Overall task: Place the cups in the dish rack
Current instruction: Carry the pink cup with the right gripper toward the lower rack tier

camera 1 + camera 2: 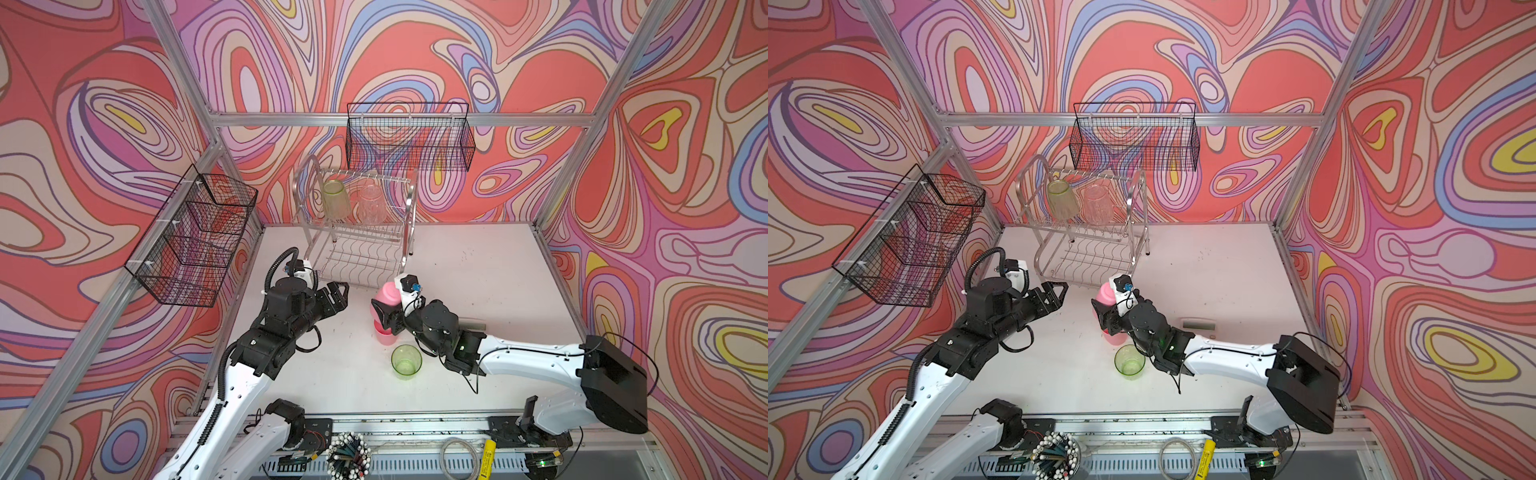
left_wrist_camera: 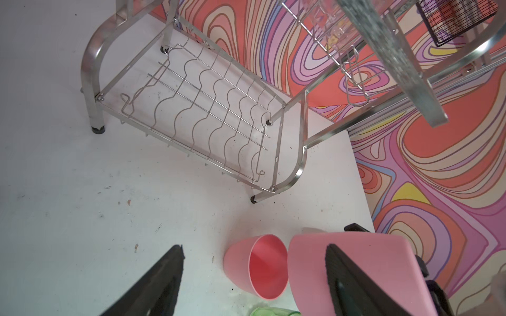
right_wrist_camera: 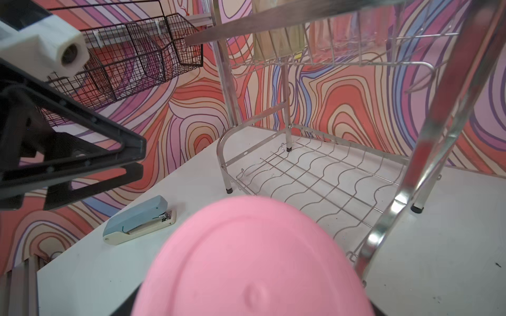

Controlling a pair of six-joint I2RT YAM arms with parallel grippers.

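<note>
Pink plastic crowds the bottom of the right wrist view: the base of a pink cup, so close that it blurs. In both top views this cup hangs just below centre, base up and off the table, with the right gripper clamped around its lower half. It is just in front of the dish rack and not touching it.

Directly beneath it a second pink cup sits on the table, its red-looking inside facing the left wrist camera. Lower in a top view, just beside the right arm, a green cup stands mouth up.

On the rack's upper tier, above centre, rest another green cup and a clear ribbed cup, side by side, wider ends down. The wavy-wired lower tier holds nothing.

Left of the held cup, the left gripper has its fingers wide apart on nothing, a clear gap away from the cup.

A blue and cream stapler lies on the white table, seen only from the right wrist. Black mesh baskets hang on the back wall and the left wall.
</note>
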